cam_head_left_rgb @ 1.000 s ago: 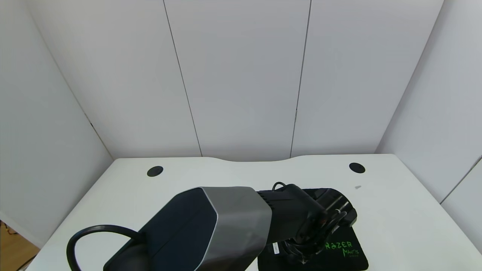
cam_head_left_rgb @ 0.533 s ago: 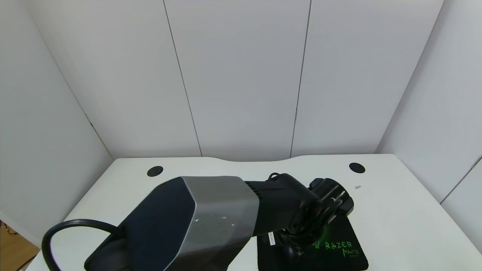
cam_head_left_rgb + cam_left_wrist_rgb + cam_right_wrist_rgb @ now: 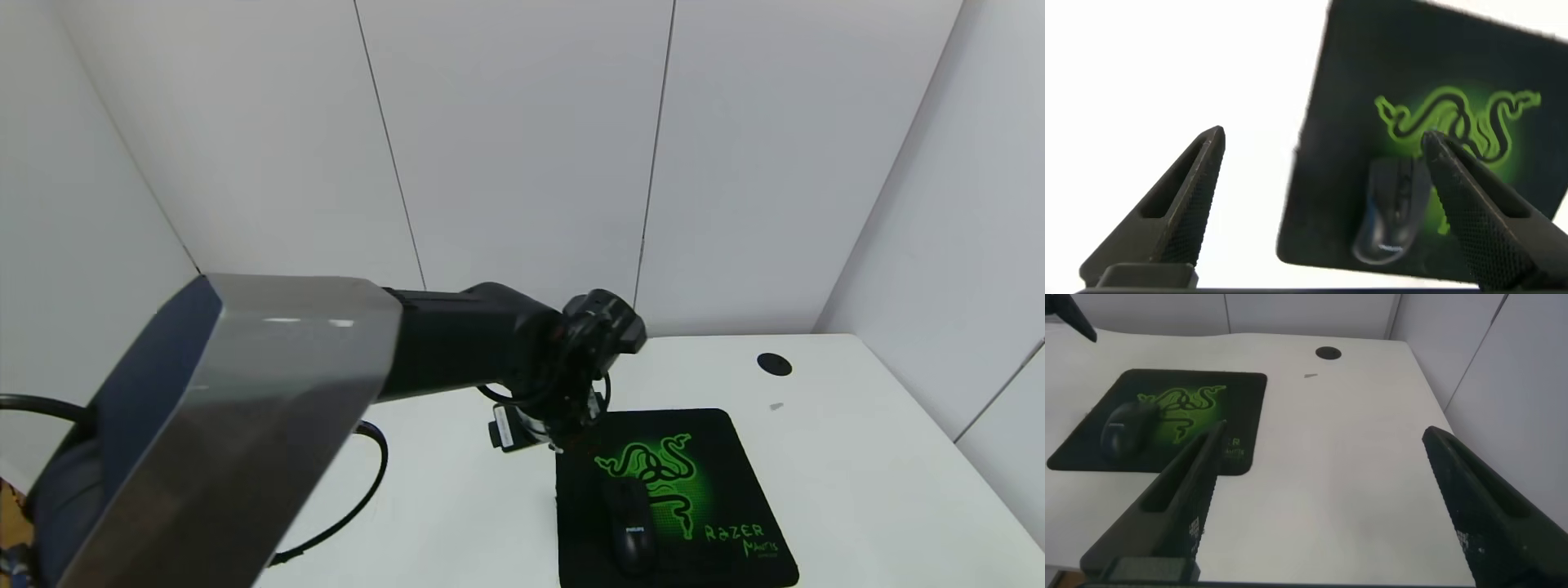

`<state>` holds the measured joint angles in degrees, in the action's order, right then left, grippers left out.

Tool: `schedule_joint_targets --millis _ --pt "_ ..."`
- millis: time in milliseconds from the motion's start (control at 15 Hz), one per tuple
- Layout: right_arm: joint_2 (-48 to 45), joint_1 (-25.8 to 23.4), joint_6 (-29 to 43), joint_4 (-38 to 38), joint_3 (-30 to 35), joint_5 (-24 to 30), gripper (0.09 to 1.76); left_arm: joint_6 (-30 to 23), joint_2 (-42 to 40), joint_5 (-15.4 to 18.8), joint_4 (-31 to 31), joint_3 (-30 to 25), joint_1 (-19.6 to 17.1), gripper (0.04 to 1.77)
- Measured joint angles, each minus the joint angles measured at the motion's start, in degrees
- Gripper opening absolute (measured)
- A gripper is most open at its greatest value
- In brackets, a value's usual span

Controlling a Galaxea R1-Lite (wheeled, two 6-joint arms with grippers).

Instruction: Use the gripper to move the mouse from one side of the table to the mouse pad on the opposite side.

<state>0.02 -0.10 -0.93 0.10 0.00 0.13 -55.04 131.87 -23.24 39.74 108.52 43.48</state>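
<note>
The black mouse (image 3: pixel 629 525) lies on the black mouse pad (image 3: pixel 718 474) with the green snake logo, on the pad's near left part, on the right half of the white table (image 3: pixel 857 457). My left gripper (image 3: pixel 571 433) hangs open and empty above the pad's far left corner, raised clear of the mouse. In the left wrist view the mouse (image 3: pixel 1395 214) and the pad (image 3: pixel 1347 90) lie below the spread fingers (image 3: pixel 1184 196). The right gripper (image 3: pixel 1323 465) is open and empty over the table's near right; its view shows the mouse (image 3: pixel 1125 426) on the pad (image 3: pixel 1241 400).
A round black grommet (image 3: pixel 773 363) sits at the table's far right, also in the right wrist view (image 3: pixel 1328 353). A small grey scrap (image 3: pixel 775 405) lies near it. White walls enclose the table. The left arm's grey housing (image 3: pixel 245 408) and a looping cable (image 3: pixel 371 465) fill the left foreground.
My left arm has lifted and drawn back to the left, away from the pad. The mouse, hidden under the gripper before, now lies uncovered on the pad.
</note>
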Motion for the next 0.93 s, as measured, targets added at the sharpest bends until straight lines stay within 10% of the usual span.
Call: schedule_joint_targets --millis 600,933 --pt "0.0 0.0 -0.02 0.0 0.0 -0.02 1.71 15.52 -17.53 0.68 -23.54 -28.1 -13.14 1.71" --pt "0.0 0.0 0.0 0.0 0.0 0.02 1.71 30.17 -30.66 9.69 -41.81 -45.93 -26.78 1.71"
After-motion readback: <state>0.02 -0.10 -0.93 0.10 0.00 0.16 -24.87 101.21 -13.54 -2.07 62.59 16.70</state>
